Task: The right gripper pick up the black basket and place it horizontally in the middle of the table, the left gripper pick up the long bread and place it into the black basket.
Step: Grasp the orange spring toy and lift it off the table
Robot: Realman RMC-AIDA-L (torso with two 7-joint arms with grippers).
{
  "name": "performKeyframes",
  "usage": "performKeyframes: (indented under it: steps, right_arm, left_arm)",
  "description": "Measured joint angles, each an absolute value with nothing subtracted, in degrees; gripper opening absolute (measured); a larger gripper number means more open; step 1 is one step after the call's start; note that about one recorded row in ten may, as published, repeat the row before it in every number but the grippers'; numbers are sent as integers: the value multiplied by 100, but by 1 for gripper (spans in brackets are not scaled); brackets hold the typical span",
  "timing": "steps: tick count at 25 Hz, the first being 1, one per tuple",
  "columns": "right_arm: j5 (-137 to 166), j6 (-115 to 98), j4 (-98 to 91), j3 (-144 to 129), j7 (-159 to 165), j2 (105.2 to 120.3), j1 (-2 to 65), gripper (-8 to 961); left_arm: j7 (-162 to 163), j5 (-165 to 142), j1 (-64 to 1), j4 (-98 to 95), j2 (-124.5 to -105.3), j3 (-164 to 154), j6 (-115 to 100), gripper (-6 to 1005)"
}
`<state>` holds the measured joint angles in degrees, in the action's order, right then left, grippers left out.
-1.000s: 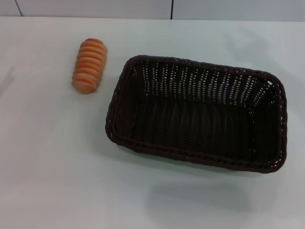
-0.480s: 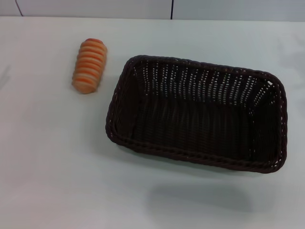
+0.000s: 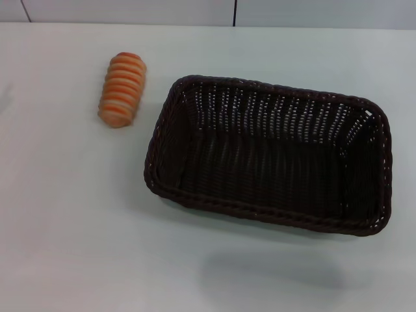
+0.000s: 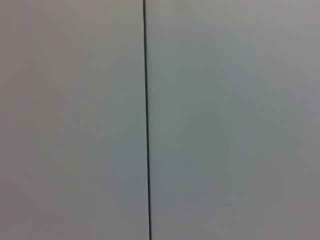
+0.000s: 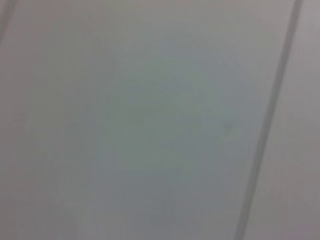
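Note:
The black basket lies empty on the white table, right of centre in the head view, its long side running left to right with a slight tilt. The long bread lies on the table to the left of the basket, apart from it, its length running away from me. Neither gripper shows in any view. Both wrist views show only a plain pale surface with a thin dark seam line.
The table's far edge meets a pale wall with a dark vertical seam. A soft shadow lies on the table in front of the basket.
A faint shadow at the table's left edge has shrunk away. The basket and bread have not moved.

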<state>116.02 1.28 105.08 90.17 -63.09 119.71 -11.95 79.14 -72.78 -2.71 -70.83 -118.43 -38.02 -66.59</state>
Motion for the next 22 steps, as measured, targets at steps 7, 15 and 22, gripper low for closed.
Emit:
performKeyframes:
  steps: [7, 15, 22]
  right_arm:
    - [11322, -401, 10037, 9079, -6309, 11971, -1449, 473]
    - [11310, -456, 9796, 9202, -6265, 11971, -1540, 473]
    - [11234, -601, 9316, 9296, -6189, 11957, -1492, 473]
  left_arm:
    - [8181, -7299, -158, -7504, -11849, -3928, -6570, 810]
    - [10741, -8588, -92, -9381, -11810, -4220, -6319, 809]
    - [12831, -10041, -440, -10697, -11795, -4311, -6841, 809]
